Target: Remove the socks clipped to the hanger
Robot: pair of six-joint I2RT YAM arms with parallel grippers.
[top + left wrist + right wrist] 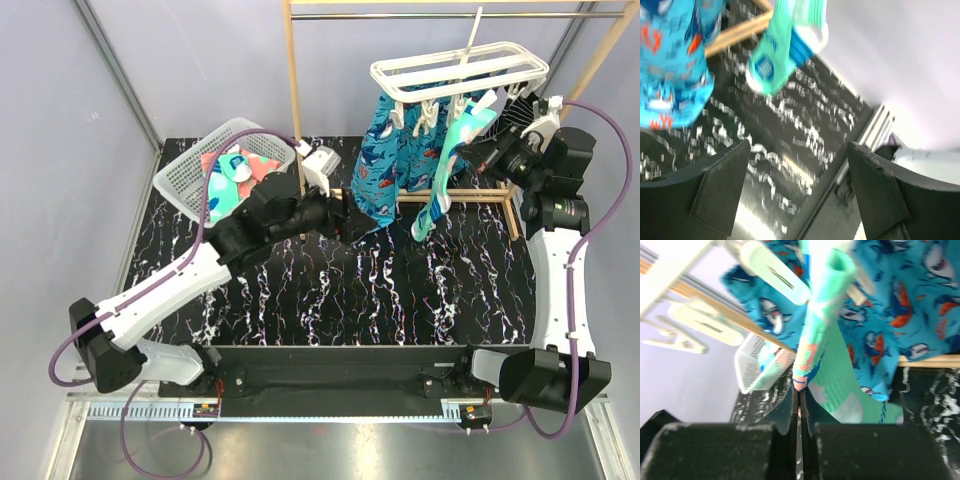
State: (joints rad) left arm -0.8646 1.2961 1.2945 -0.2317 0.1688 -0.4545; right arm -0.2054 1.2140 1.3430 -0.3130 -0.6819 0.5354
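Observation:
The white slatted hanger (460,70) hangs from the wooden rack's top bar. A teal-green sock (445,165) dangles from one of its clips (775,275). My right gripper (482,150) is beside the sock's upper part. In the right wrist view its jaws (800,392) are shut, with the sock's (835,365) coral-patterned edge pinched at their tips. My left gripper (345,215) is well above the table, by the blue shark-print cloth (385,165). It is open with nothing between its fingers (720,185); the sock's toe (775,55) hangs beyond them.
A white mesh basket (180,185) at the back left holds several socks (235,168). The wooden rack (293,90) stands at the back, its base bar (470,195) lying on the black marbled table. Other pale clips (705,327) hang close to my right gripper.

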